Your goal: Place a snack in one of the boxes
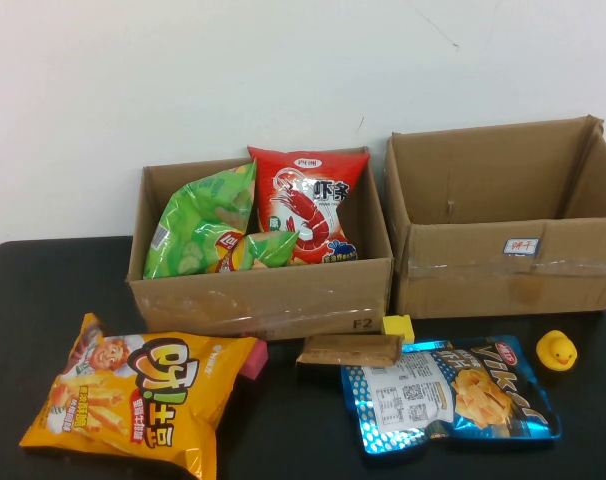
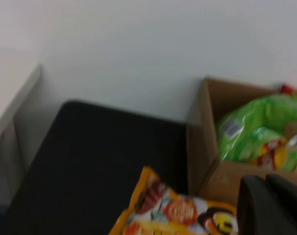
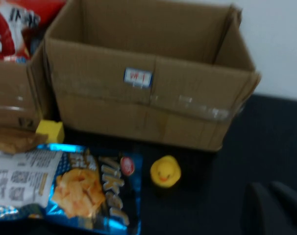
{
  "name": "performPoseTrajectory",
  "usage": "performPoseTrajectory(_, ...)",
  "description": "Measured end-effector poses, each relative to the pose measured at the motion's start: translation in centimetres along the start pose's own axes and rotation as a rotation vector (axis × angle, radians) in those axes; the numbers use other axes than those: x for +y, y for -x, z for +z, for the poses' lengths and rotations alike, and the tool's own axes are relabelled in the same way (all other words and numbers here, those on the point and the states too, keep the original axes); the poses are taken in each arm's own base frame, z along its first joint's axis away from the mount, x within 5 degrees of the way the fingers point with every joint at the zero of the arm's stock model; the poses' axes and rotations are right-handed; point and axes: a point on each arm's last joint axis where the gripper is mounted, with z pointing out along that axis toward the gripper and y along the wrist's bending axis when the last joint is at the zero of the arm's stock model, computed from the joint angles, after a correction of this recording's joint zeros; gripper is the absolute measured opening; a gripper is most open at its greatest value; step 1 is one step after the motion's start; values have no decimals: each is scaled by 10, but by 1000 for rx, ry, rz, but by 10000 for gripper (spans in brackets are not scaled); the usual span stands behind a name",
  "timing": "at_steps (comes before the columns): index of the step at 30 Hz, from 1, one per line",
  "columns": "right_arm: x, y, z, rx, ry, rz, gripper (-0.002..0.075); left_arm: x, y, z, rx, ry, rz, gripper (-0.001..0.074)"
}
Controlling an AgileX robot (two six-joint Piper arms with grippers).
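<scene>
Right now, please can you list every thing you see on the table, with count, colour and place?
left box: 1, brown, back left; holds two bags
right box: 1, brown, white label, back right; no snack seen inside
green bag: 1, green, in left box
red bag: 1, red, in left box
yellow bag: 1, yellow-orange, front left on table
blue bag: 1, blue, front right on table
brown packet: 1, brown, before left box
yellow block: 1, yellow, between the boxes' fronts
pink thing: 1, pink, partly under yellow bag
duck: 1, yellow, before right box
table: 1, black
left gripper: 1, black, shut, raised in front of the table
right gripper: 1, black, shut, raised well away from duck
</scene>
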Motion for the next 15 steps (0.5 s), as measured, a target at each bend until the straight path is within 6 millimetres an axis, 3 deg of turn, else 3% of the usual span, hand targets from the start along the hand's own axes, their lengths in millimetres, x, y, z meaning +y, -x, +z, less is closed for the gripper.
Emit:
performPoseTrajectory(4,1,-3,15,68,23,63,-1,2,-8,27,128,37,4,9)
performPoseTrajectory(5,1,-3,18,82,28,86,-1,3,-14,40,226,63,29,20)
performPoseTrajectory(10,-1,0,20,49,14,99,-1,3,-14,66,537,106,174,22)
performPoseTrajectory(15,-2,2,20,29,5,100,-1,-7,-16,94,773,54,147,22)
